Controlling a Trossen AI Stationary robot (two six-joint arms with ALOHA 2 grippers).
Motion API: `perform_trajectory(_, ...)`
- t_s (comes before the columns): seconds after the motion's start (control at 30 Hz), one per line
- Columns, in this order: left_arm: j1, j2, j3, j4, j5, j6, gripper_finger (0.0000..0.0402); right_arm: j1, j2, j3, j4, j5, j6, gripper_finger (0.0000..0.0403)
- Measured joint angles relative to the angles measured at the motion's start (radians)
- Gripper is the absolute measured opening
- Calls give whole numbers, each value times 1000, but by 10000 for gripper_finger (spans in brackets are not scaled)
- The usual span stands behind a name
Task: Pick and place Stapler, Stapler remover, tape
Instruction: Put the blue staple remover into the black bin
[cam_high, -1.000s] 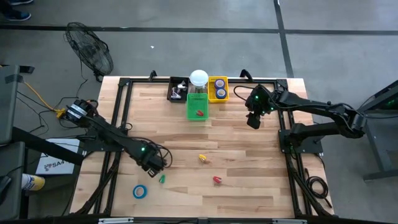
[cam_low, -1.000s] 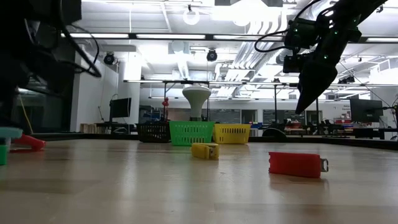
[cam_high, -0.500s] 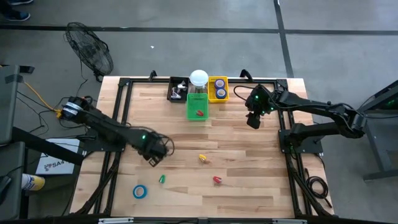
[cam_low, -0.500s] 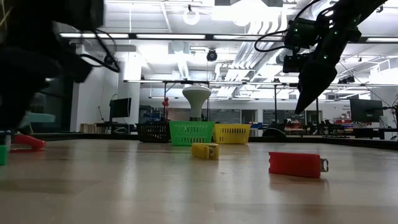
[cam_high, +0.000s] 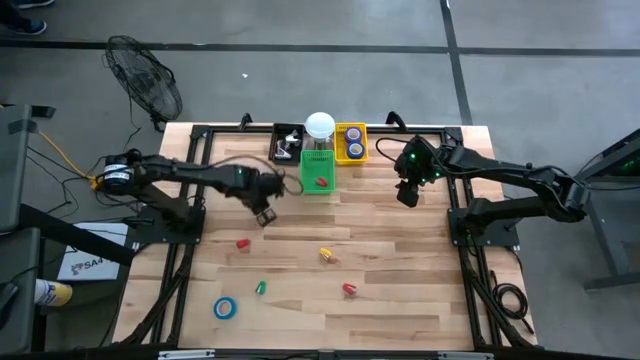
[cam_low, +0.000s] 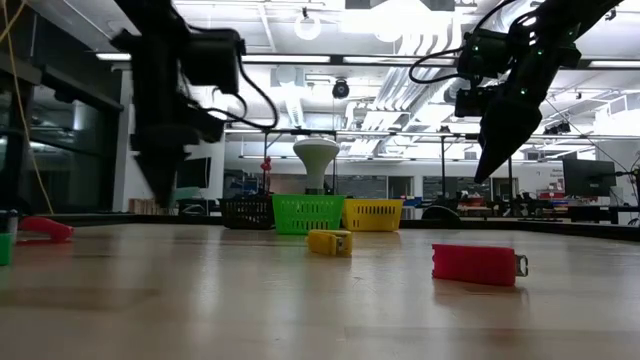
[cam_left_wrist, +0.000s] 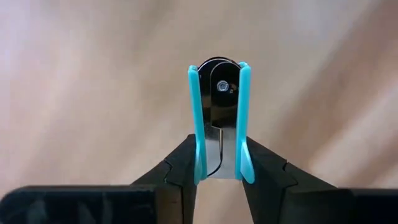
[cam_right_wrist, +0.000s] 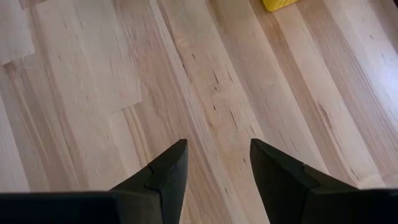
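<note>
Blue staple remover (cam_left_wrist: 219, 124) pinched in the left gripper (cam_high: 264, 214) jaws above the bench (cam_high: 400, 290).
The right gripper (cam_right_wrist: 214, 165) hangs near the yellow basket (cam_high: 351, 143), jaws spread.

Wooden table (cam_high: 400, 270) carries three baskets, blue tape roll (cam_high: 225, 308), small red, green, yellow items

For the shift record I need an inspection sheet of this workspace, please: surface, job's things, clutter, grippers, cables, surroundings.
Surface: wooden table, bare planks.
Job's things: cyan staple remover in the left gripper; blue tape roll, small red, green, yellow and red items loose; black, green, yellow baskets at the far edge.
Clutter: white light bulb.
Grippers: left gripper shut on the staple remover; right gripper open, empty, near the yellow basket.
Cables: yellow cable off the table's left.
Surroundings: fan on the floor.
</note>
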Motion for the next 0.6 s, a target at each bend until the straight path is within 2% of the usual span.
perform_trajectory(0.27, 269, 0, 0, 254, -14, 338, 99, 0, 0, 0, 3, 1, -7, 165)
perform_trajectory(0.6, 532, 0, 0, 540, 122, 576, 99, 0, 0, 0, 31, 2, -31, 165)
